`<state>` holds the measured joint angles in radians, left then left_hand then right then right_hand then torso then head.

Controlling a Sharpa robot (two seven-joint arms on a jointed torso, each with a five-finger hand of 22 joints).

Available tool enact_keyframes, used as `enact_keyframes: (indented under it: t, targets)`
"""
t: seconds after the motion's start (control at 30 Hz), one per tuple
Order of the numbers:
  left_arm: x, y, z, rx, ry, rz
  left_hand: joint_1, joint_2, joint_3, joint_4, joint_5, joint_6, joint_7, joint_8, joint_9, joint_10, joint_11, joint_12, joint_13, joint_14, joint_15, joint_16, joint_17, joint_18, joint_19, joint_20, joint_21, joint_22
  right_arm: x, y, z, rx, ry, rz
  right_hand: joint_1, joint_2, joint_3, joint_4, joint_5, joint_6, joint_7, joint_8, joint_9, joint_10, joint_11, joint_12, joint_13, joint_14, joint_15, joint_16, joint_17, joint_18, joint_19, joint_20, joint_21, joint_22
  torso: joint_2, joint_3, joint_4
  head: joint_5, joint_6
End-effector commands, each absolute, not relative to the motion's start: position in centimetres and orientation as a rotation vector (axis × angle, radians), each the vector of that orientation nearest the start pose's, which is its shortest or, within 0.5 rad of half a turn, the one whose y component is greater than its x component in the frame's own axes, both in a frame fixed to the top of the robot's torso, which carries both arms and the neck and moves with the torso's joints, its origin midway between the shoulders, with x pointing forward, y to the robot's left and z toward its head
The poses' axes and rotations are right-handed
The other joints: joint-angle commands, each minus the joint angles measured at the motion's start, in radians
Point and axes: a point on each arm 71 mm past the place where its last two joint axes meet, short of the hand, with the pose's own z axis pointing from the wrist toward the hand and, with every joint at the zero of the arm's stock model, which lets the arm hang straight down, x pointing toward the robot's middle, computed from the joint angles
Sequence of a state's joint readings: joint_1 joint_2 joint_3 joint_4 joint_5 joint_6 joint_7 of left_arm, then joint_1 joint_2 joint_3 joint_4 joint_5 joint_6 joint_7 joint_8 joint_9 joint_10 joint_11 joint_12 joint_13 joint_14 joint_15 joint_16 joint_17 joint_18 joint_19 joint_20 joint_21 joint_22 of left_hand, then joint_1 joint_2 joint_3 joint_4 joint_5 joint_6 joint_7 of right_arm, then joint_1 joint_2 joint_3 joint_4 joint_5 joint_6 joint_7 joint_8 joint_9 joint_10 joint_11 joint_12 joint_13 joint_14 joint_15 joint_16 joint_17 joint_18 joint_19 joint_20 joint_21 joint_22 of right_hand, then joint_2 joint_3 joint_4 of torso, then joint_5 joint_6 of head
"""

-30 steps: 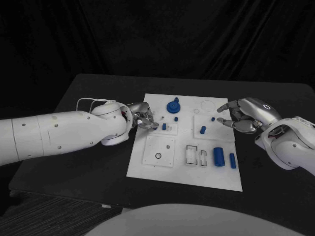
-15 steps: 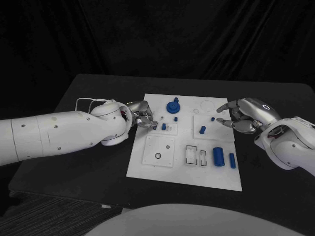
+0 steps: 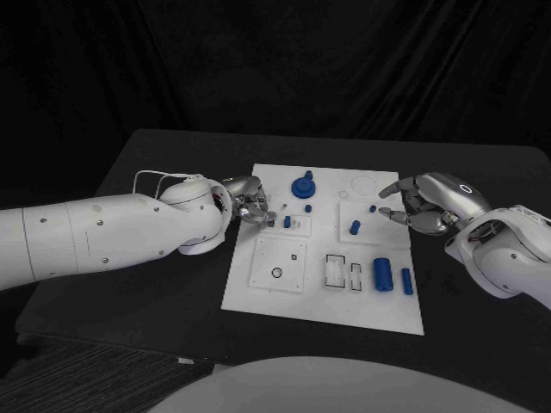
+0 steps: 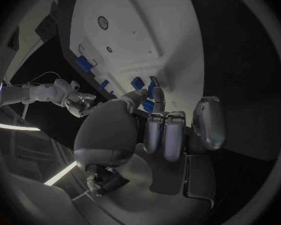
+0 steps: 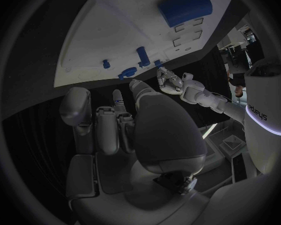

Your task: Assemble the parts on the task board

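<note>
The left hand [image 3: 249,206] hangs over the left edge of the task board [image 3: 329,297], its fingers curled in toward a small blue peg [image 3: 287,221] that stands upright in a raised white block on the board's left half; in the left wrist view the fingertips [image 4: 158,104] sit right against that peg [image 4: 150,90], but whether they actually pinch it I cannot tell. The right hand [image 3: 422,202] hovers at the board's right edge, fingers bent and apart with nothing between them, just right of a tiny blue stub [image 3: 373,208] and a short blue peg [image 3: 355,228]. The board lies in the middle of the black worktop [image 3: 164,284], its long side running near to far. At its far end stands a blue round part with a knob [image 3: 304,187], close to the left hand's fingers. Toward the near right lie a large blue cylinder [image 3: 382,273] and, just beside it, a slimmer blue pin [image 3: 407,280] near the board's right edge. Left of these are rectangular slots [image 3: 345,271] and a square plate with a small ring hole [image 3: 277,273]. The near strip of the board is bare white, and dark worktop runs open on the left under the left arm, on the right under the right arm, and along the far side behind the board. The middle of the board between the two hands is free of arms.
</note>
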<state>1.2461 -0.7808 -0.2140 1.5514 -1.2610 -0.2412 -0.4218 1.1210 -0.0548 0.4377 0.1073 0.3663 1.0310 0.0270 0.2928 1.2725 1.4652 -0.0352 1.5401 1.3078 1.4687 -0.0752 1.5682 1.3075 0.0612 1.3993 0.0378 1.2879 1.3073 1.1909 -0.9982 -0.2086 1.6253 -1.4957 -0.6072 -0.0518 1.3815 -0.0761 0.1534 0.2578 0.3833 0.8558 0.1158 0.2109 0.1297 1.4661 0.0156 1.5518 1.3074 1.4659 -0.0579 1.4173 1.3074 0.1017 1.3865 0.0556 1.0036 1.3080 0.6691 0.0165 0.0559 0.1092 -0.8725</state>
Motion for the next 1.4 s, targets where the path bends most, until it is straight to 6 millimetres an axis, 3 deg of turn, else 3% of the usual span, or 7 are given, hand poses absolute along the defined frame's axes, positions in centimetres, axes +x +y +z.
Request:
enact_keyframes:
  t: [0.03, 1.13, 1.33, 1.4]
  targets:
    - [46.36, 18.12, -24.03, -0.040, 2.028, -0.448, 0.002, -0.003, -0.003, 0.003, 0.000, 0.003, -0.008, 0.005, 0.002, 0.080, -0.008, 0.001, 0.235, 0.102, -0.008, 0.003, 0.263, 0.008, 0.000, -0.006, 0.001, 0.171, 43.61, -24.88, -21.95, -0.127, 1.532, 0.611, 0.009, 0.000, 0.008, 0.000, 0.006, -0.002, -0.001, -0.005, -0.002, 0.079, 0.001, -0.004, 0.236, 0.057, 0.008, -0.003, 0.102, 0.006, -0.004, 0.004, -0.005, 0.091, 0.000, 0.0001, 0.0002, 0.000, 0.000]
    - [46.33, 17.79, -24.55, -0.023, 2.049, -0.453, -0.017, 0.002, -0.011, 0.021, -0.030, -0.001, -0.008, 0.011, 0.005, 0.076, -0.009, -0.005, 0.230, 0.102, -0.009, 0.003, 0.263, 0.009, -0.002, -0.007, -0.007, 0.169, 43.65, -24.86, -22.10, -0.126, 1.538, 0.611, 0.010, -0.001, 0.010, -0.001, 0.010, -0.002, -0.001, -0.005, -0.002, 0.078, 0.000, -0.005, 0.236, 0.057, 0.008, -0.003, 0.102, 0.006, -0.003, 0.004, -0.006, 0.091, 0.000, -0.0004, 0.0004, 0.001, 0.000]
    - [46.32, 17.77, -24.57, -0.021, 2.050, -0.454, -0.035, 0.009, -0.028, 0.043, -0.100, -0.001, -0.008, 0.017, 0.005, 0.074, -0.008, -0.007, 0.228, 0.102, -0.009, 0.003, 0.263, 0.010, -0.003, -0.007, -0.010, 0.169, 43.64, -24.86, -22.12, -0.125, 1.540, 0.611, 0.010, -0.001, 0.010, -0.001, 0.010, -0.002, -0.001, -0.005, -0.002, 0.078, 0.000, -0.005, 0.236, 0.057, 0.008, -0.003, 0.102, 0.006, -0.003, 0.004, -0.006, 0.091, 0.001, -0.0004, 0.0005, 0.002, 0.000]
    - [46.33, 17.77, -24.58, -0.021, 2.050, -0.455, -0.037, 0.010, -0.031, 0.047, -0.109, -0.001, -0.008, 0.018, 0.005, 0.074, -0.008, -0.008, 0.228, 0.102, -0.008, 0.003, 0.263, 0.010, -0.003, -0.007, -0.011, 0.169, 43.65, -24.86, -22.13, -0.125, 1.540, 0.611, 0.011, -0.001, 0.011, -0.002, 0.012, -0.002, -0.001, -0.006, -0.003, 0.078, 0.000, -0.005, 0.235, 0.057, 0.008, -0.004, 0.102, 0.006, -0.003, 0.004, -0.006, 0.092, 0.001, 0.0000, 0.0008, 0.002, 0.000]
